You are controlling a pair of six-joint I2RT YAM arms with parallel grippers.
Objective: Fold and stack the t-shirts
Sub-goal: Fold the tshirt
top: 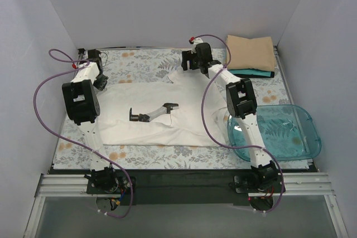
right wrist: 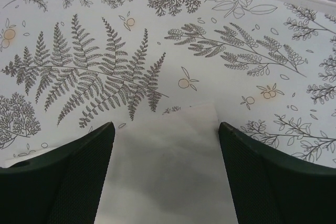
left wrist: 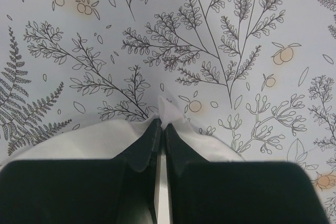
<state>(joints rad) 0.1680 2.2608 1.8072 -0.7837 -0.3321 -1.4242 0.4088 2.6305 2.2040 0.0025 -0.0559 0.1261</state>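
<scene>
An off-white t-shirt [top: 162,118] lies spread flat on the floral table cover. My left gripper [top: 102,85] is at the shirt's far left corner. In the left wrist view its fingers [left wrist: 161,124] are shut on a small pinch of the white cloth [left wrist: 105,140]. My right gripper [top: 189,66] is over the shirt's far right part. In the right wrist view it [right wrist: 165,129] is open, with a flap of white cloth [right wrist: 168,171] lying between the fingers, untouched. A folded tan shirt [top: 251,51] lies on a teal one [top: 254,72] at the back right. A black shirt shows under the teal one.
A clear blue plastic tub [top: 276,132] stands at the right front, beside the right arm. A small black and white shape [top: 153,112] shows on the middle of the shirt; I cannot tell whether it is a print or a loose object. Grey walls enclose the table.
</scene>
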